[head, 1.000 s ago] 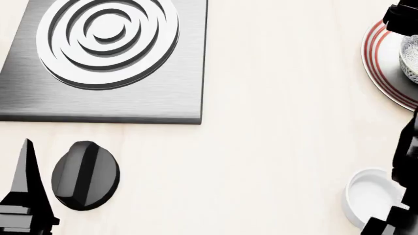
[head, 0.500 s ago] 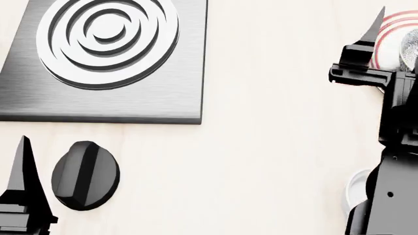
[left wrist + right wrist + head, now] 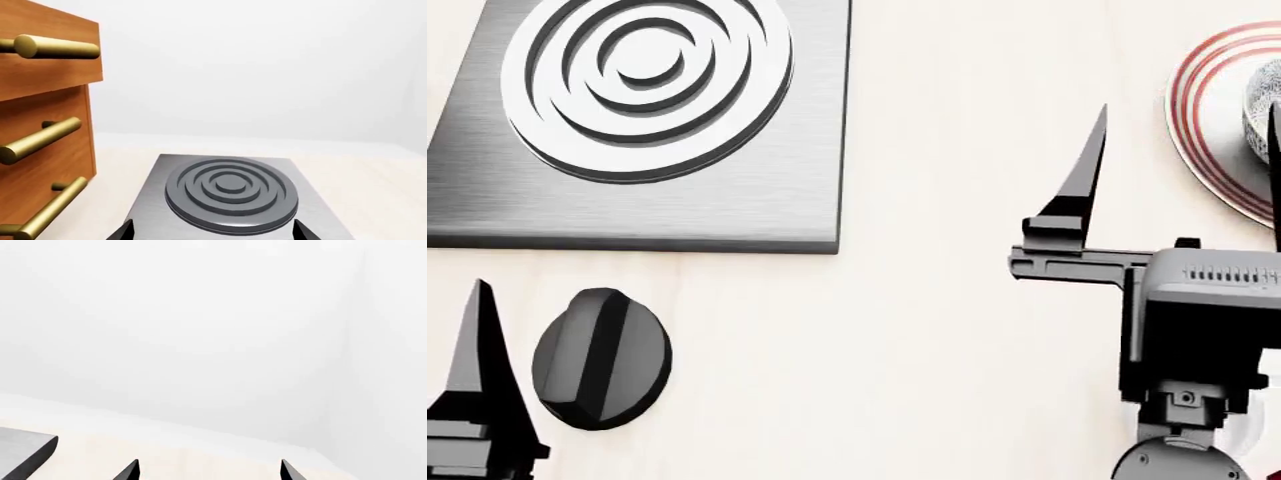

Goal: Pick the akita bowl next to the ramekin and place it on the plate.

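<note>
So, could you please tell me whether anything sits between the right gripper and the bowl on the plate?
Nothing visible does. In the head view the right gripper is above bare counter, its fingers spread and empty, and the akita bowl already sits on the plate at the frame's edge, only partly in view.

Simulated kitchen, pale wood countertop (image 3: 961, 300), brushed-steel hob (image 3: 627, 130) with a concentric-ring burner at upper left of the head view, black control knob (image 3: 601, 358) below it, wooden drawers (image 3: 40, 140) with brass bar handles, bare white walls.
</note>
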Available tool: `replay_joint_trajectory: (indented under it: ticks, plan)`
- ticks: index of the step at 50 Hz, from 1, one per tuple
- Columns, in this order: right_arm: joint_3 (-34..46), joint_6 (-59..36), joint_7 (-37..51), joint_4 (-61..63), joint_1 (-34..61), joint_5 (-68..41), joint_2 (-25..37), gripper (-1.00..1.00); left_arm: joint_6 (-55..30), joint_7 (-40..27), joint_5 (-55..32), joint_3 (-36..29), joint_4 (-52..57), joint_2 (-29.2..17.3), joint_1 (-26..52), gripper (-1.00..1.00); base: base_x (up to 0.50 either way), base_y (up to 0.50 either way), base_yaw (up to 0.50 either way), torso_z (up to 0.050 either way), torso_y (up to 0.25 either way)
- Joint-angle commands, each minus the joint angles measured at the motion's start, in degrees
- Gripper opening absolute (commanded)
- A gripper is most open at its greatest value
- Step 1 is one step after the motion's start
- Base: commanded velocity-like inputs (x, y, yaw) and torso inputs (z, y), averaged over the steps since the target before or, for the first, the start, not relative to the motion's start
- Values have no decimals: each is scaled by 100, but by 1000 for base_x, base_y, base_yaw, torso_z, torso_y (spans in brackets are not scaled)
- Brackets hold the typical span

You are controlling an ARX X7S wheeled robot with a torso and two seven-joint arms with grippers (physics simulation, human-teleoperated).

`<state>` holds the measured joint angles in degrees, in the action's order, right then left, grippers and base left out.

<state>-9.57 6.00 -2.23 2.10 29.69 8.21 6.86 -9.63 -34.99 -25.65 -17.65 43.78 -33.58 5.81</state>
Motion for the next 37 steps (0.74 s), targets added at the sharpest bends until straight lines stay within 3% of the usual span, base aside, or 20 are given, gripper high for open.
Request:
replay_joint_trajectory:
  ticks: [1,37]
  plan:
    - [23,210,-5,446,-527,102,-183,100,-53,125,100,71,71,136,-14,100,0,0,0,0,0]
    - [654,969,748,772,-1383,693,-141,100,65,92,424,-117,-102,233,-4,100,0,0,0,0,0]
